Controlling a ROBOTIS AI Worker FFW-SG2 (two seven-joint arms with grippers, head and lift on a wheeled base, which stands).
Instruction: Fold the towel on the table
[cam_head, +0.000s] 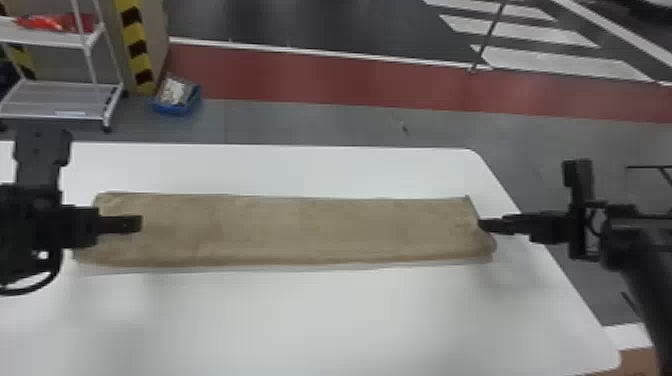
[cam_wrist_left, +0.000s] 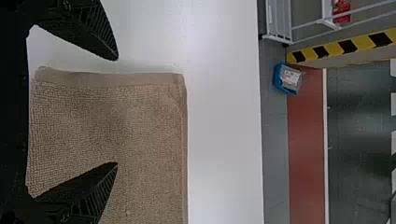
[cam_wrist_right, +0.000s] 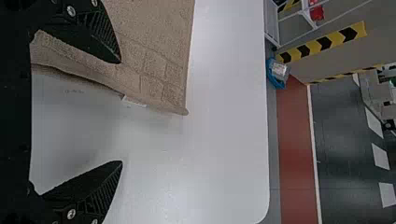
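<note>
Towel (cam_head: 290, 230), tan, is lying as a long, narrow strip across the white table (cam_head: 350, 320), running from the robot's left to its right. The left gripper (cam_head: 136, 224) is pointing inward over the left end, its fingers standing well apart, one over the cloth, the other past the edge. The right gripper (cam_head: 484, 225) is pointing inward at the right end, its fingers likewise standing apart, one over the cloth, the other over bare tabletop. A white tag (cam_wrist_right: 134, 101) is jutting out there.
</note>
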